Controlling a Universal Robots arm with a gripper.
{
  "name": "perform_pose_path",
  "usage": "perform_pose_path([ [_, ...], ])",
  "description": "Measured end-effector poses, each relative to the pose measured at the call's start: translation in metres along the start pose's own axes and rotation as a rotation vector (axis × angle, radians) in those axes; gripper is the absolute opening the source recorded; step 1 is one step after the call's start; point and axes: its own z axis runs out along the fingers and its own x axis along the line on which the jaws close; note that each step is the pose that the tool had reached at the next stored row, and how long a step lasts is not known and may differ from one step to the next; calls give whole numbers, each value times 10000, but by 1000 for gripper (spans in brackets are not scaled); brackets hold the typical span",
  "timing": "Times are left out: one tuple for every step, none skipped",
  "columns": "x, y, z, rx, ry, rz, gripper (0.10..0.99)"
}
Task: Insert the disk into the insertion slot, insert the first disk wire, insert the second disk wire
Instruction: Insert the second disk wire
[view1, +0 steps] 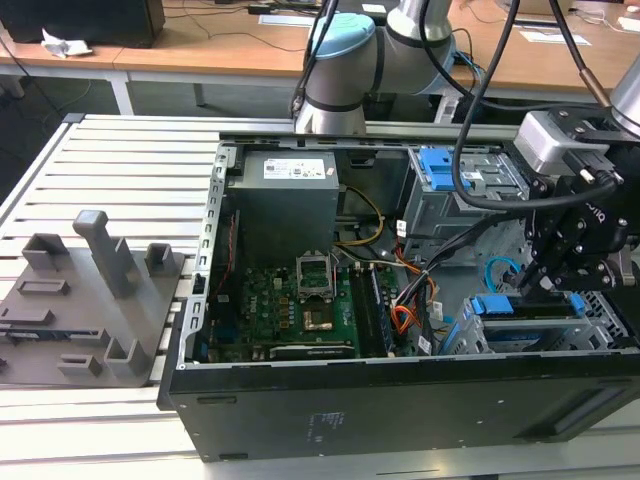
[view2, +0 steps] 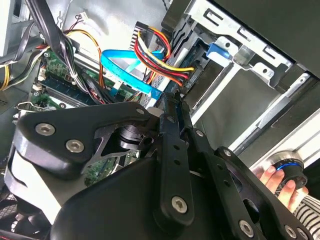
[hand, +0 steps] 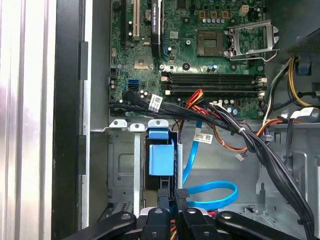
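Evenly and softly lit in the exterior view, daylight-like, with pale glare on the ribbed table (view1: 110, 165) and deep shade inside the computer case (view1: 400, 400). Washed out at one edge of the first wrist view, where bright metal bleaches to white. Close and slightly soft on the black end effector (view2: 172, 107) in the second wrist view; sharper behind, with strong sheen on grey sheet metal.
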Motion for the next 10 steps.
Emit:
perform_pose_path([
  [0,-5,2,0,-1,3,161],
  [0,-12,6,-2,0,8,161],
  [2,-13,9,-2,0,15,161],
  [5,-13,13,-2,-3,19,161],
  [10,-14,16,-1,-2,21,161],
  [15,-14,20,-1,-2,21,161],
  [19,-15,24,-1,-4,21,161],
  [21,-15,27,-1,-3,22,161],
  [23,-16,31,-1,0,22,161],
  [24,-17,34,-1,1,22,161],
])
